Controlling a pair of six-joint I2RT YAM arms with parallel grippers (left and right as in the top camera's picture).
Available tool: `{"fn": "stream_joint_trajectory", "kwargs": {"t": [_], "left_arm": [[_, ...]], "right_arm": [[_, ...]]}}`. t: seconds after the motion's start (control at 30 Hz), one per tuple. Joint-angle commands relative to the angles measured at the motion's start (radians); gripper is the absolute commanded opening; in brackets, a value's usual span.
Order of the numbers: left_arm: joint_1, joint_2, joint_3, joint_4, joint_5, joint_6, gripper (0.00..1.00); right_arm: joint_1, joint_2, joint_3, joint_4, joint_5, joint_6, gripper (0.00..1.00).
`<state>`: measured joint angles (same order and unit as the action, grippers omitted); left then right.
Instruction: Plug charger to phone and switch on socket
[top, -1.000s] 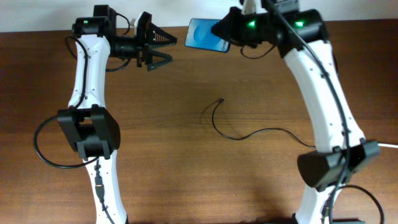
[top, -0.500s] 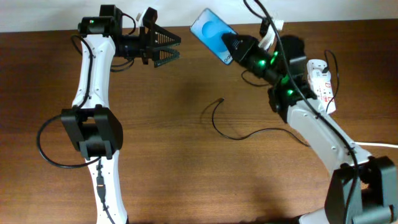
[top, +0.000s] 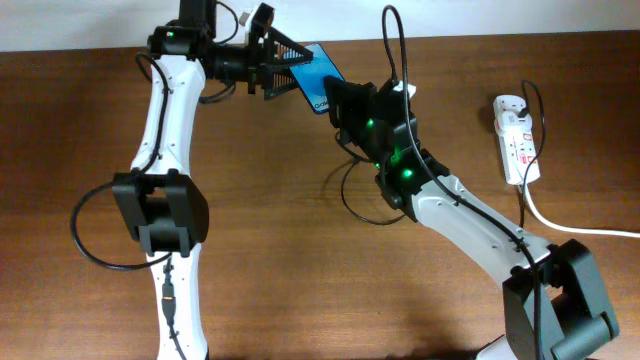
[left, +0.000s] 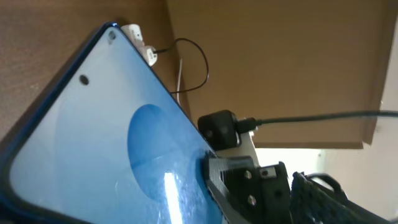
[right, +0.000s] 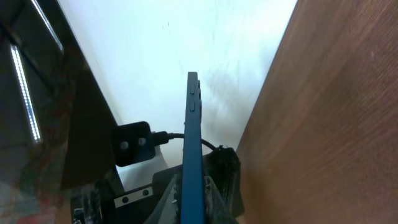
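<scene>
Gripping the dark-framed rectangular smartphone with the bright blue screen (top: 318, 72), the right claw (top: 338, 98) is clamped on one end and holds it near the far edge of the brown wooden table (top: 260, 250). The left claw (top: 288, 67) has its fingers spread apart either side of the phone's other end (contact cannot be told). The thin black charger cable (top: 346, 202) lies under the right arm, plugged into the white power strip with red marks (top: 515, 135).

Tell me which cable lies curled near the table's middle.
The charger, the thin black cable, loops across mid-table; the thick white cord leaves the socket and runs off the right edge.
</scene>
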<state>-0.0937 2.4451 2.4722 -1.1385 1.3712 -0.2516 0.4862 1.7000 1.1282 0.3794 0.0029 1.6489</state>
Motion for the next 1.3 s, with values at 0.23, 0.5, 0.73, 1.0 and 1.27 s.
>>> {"fn": "stream_joint_trajectory", "kwargs": {"t": [0.23, 0.5, 0.73, 1.0, 1.27], "left_arm": [[-0.042, -0.005, 0.018, 0.091, -0.186, -0.419, 0.57], [-0.042, -0.005, 0.018, 0.205, -0.238, -0.603, 0.41], [-0.082, -0.005, 0.018, 0.214, -0.232, -0.641, 0.3], [-0.085, -0.005, 0.018, 0.219, -0.235, -0.655, 0.0], [-0.042, -0.005, 0.018, 0.229, -0.231, -0.615, 0.0]], "right_arm": [[0.006, 0.024, 0.017, 0.028, 0.069, 0.017, 0.04], [0.025, 0.023, 0.016, 0.022, 0.042, 0.017, 0.04], [0.025, 0.023, 0.016, 0.056, 0.029, 0.018, 0.04], [0.025, 0.023, 0.016, 0.066, -0.013, 0.005, 0.09], [-0.027, 0.021, 0.016, 0.019, -0.038, -0.158, 0.65]]}}
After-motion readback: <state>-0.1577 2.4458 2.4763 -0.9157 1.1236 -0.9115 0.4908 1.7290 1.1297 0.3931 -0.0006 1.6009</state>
